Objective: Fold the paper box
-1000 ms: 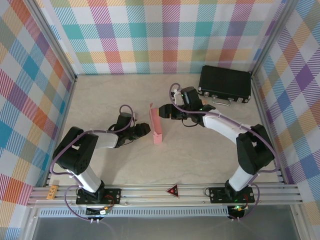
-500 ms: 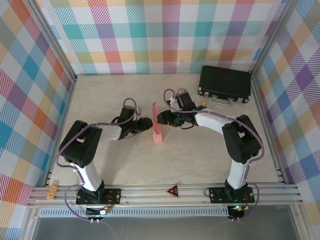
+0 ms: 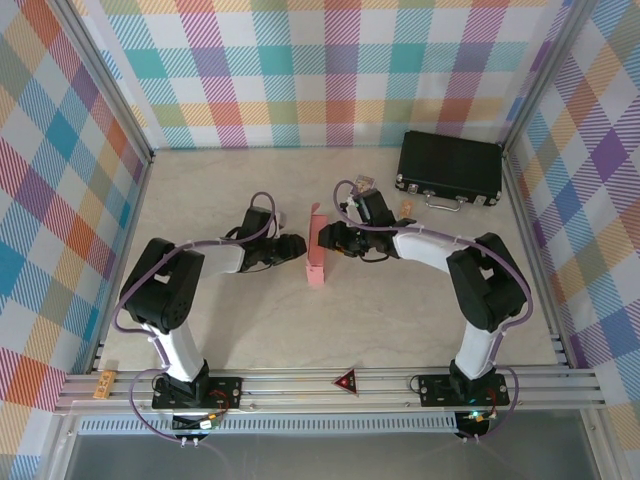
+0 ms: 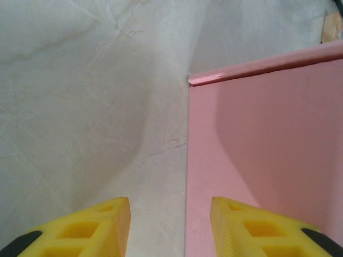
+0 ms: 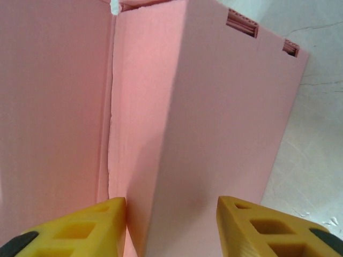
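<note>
The paper box [image 3: 316,248] is salmon pink and stands on a narrow edge in the middle of the table, with one flap tipped up at its far end. My left gripper [image 3: 298,245] lies low just to its left. In the left wrist view the left gripper [image 4: 170,217] is open, and the box panel [image 4: 262,139] has its edge running between the yellow fingertips [image 4: 110,225]. My right gripper [image 3: 326,238] is against the box's right side. In the right wrist view the right gripper [image 5: 171,222] is open and straddles a folded corner of the box [image 5: 214,112].
A black hard case [image 3: 450,167] with a handle lies at the back right. A small printed packet [image 3: 364,184] and a small tan bit [image 3: 408,207] lie near the right arm. Plaid walls close three sides. A red triangle marker [image 3: 346,380] sits on the front rail.
The right gripper has moved down beside the box and its jaws have narrowed. The left gripper has crept toward the back of the table. The box's far flap has tipped slightly.
</note>
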